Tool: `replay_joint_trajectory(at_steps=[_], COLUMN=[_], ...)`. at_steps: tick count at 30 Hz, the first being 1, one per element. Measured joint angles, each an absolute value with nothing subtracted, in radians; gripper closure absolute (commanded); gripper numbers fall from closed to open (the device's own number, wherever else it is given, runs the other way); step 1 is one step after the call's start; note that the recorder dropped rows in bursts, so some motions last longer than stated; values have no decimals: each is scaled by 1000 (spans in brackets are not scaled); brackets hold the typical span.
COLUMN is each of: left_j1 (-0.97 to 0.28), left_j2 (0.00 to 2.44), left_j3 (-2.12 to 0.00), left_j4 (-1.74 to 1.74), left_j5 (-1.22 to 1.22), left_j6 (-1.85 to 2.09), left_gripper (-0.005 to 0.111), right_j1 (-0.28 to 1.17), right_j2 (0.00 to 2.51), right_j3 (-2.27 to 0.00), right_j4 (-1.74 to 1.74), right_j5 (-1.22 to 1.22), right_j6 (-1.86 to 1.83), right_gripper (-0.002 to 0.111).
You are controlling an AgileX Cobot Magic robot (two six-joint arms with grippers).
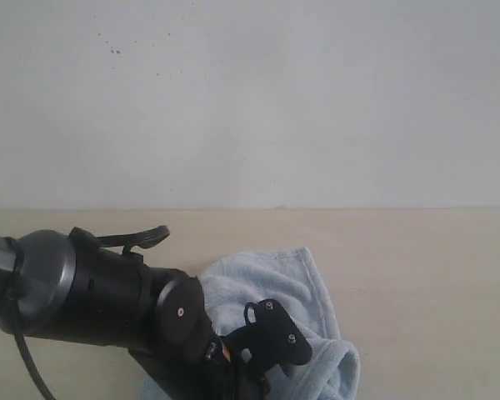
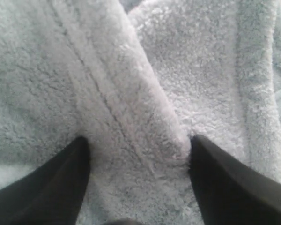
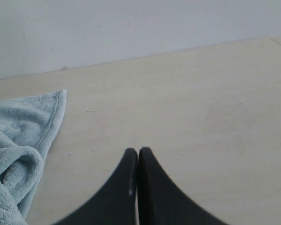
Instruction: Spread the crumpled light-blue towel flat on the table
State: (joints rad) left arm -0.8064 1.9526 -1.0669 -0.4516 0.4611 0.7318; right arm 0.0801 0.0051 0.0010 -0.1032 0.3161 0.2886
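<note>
surface [image 1: 433, 275]: pale wood-look, wide.
towel [image 1: 275, 283]: light-blue, crumpled, lying front-centre.
left end effector [image 2: 139, 139]: nearer arm, directly over towel, fingers apart astride a hemmed ridge.
right end effector [image 3: 138, 152]: pressed together, empty, apart from towel.

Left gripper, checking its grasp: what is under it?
A hemmed fold of the light-blue towel lies between the open fingers of the left gripper. Anything beneath is covered.

The exterior view looks low across the table [image 1: 425, 275] toward the wall [image 1: 250, 100]; the left wrist view hugs the towel [image 2: 131, 93], seen in all 3.
</note>
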Motion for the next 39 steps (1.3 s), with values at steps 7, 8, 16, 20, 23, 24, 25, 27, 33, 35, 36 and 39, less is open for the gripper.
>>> replay_joint_trajectory(at_steps=[7,8,16,20,23,24,25,27,33,35,36,39], left_j1=[-806,-806,-806,-806,-806,-806,-806,-804,-765,-755,-749,-741], left_j2=[1953,1953,1891,1778,1676,1645,1606,1525,1303,1244,1226,1179], left_j3=[-1067,-1067,-1138,-1179,-1184,-1184,-1184,-1184,-1184,-1184,-1184,-1163], left_j4=[-243,-217,-44,135,285,329,384,474,600,602,602,604], left_j5=[467,472,623,715,770,787,801,823,856,858,858,840], left_j6=[596,585,464,299,171,137,93,18,-113,-131,-138,-169], left_gripper=[103,103,103,103,103,103,103,103,103,103,103,103], right_j1=[80,80,80,80,80,80,80,80,80,80,80,80], right_j2=[5,5,5,5,5,5,5,5,5,5,5,5], right_j3=[1,1,1,1,1,1,1,1,1,1,1,1], right_j4=[-103,-103,-103,-103,-103,-103,-103,-103,-103,-103,-103,-103], right_j5=[316,316,316,316,316,316,316,316,316,316,316,315], right_j6=[289,289,289,289,289,289,289,289,289,289,289,289], right_gripper=[108,108,108,108,108,108,108,108,108,108,108,108])
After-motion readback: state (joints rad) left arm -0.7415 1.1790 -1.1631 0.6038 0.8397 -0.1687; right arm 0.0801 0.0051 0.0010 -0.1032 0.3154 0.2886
